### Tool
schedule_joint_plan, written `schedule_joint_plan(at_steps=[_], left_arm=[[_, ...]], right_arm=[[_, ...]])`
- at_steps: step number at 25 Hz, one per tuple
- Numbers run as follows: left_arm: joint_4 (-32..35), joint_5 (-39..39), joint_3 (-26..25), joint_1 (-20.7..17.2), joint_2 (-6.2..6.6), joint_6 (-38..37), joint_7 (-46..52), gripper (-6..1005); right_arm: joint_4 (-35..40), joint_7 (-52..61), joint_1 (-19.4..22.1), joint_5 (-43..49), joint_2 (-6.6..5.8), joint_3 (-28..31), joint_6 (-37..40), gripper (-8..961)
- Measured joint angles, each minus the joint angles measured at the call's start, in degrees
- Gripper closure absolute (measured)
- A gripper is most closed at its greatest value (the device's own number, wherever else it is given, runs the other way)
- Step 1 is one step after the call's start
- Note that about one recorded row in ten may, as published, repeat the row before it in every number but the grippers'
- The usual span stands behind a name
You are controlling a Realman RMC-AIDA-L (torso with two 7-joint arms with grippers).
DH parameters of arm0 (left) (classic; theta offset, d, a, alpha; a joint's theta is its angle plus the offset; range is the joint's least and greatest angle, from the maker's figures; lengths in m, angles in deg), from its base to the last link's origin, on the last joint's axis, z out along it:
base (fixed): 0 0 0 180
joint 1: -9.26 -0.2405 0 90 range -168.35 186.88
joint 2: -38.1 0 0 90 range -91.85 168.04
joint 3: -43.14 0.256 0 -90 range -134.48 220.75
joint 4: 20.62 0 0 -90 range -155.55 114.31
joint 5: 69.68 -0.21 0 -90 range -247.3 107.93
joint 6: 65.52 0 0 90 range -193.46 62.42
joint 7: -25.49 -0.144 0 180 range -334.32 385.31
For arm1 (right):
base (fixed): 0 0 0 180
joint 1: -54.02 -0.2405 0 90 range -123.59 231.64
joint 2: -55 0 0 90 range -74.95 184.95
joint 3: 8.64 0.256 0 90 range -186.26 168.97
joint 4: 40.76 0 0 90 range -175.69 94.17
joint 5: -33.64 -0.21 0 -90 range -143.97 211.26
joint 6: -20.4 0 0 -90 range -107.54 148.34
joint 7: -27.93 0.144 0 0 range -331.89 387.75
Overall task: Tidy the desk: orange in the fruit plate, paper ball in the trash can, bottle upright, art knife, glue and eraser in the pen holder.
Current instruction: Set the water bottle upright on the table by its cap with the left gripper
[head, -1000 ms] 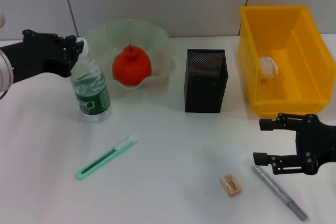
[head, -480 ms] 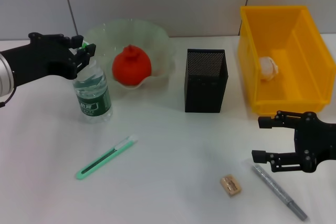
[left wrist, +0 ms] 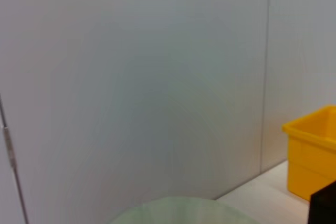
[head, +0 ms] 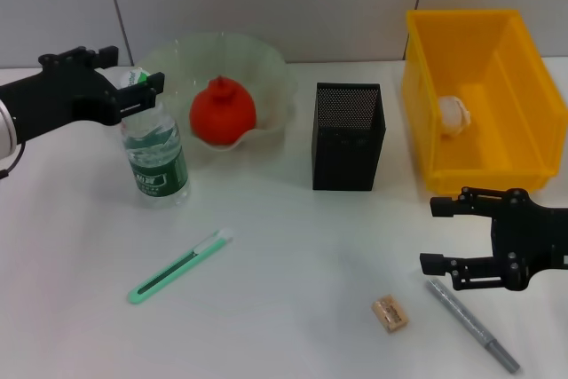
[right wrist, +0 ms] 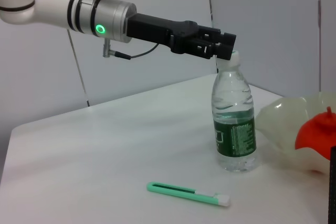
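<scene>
The clear bottle (head: 155,153) with a green label stands upright left of the fruit plate (head: 266,64). My left gripper (head: 140,69) is open at the bottle's cap, its fingers on either side of it; it shows too as the left gripper (right wrist: 226,45) above the bottle (right wrist: 234,124). The orange (head: 222,113) lies in the plate. The paper ball (head: 453,115) is in the yellow trash can (head: 524,86). The green art knife (head: 182,264), tan eraser (head: 389,312) and grey pen-shaped glue (head: 470,324) lie on the desk. My right gripper (head: 429,235) stands open above the glue's far end.
The black mesh pen holder (head: 348,135) stands mid-desk between plate and trash can. The white desk (head: 293,246) meets a grey wall behind. The art knife (right wrist: 189,194) lies in front of the bottle.
The left gripper has opened off the bottle's top; the bottle stays upright. The right gripper has drifted a little to the left.
</scene>
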Motion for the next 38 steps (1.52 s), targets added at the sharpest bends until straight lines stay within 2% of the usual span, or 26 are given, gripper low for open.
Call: schedule_joint_plan(at_steps=[3, 5, 8, 11, 18, 22, 27, 33, 38], left_arm=[[-4.0, 2.3, -1.7, 1.3, 0.04, 0.0, -3.0, 334], [-7.2, 2.7, -2.6, 2.6, 0.11, 0.0, -4.7, 281], [-8.7, 3.0, -2.9, 3.0, 0.11, -0.1, -5.6, 201], [-9.4, 3.7, -3.0, 3.1, 0.09, -0.3, -6.7, 215], [-11.7, 10.7, -3.3, 1.9, 0.16, -2.0, -12.7, 237], [-13.0, 11.1, -3.7, 2.2, 0.17, -2.8, -13.5, 250], [-13.2, 11.2, -3.8, 2.3, 0.12, -3.3, -14.4, 470], [-12.9, 12.8, -3.8, 1.7, 0.06, -3.8, -16.4, 565], [-11.3, 16.4, -4.9, 0.0, 0.11, -4.0, -18.2, 566]], right_arm=[[0.0, 0.0, -0.2, 0.0, 0.01, 0.0, 0.0, 130], [0.0, 0.0, -0.2, 0.1, 0.01, 0.0, 0.0, 130], [0.0, 0.0, -0.3, 0.1, 0.01, 0.0, 0.0, 130], [0.0, 0.0, -0.3, 0.2, 0.01, 0.0, -0.3, 130], [0.0, 0.1, -0.4, 0.2, 0.01, -0.1, -0.7, 130], [-0.2, 0.1, -0.4, 0.2, 0.02, -0.1, -0.7, 130], [-0.7, 0.1, -0.4, 0.1, 0.01, -0.1, -0.7, 131], [-1.0, 0.1, -0.3, 0.1, 0.01, -0.1, -0.6, 131], [-1.0, 0.1, -0.2, 0.0, 0.01, -0.1, -0.2, 131]])
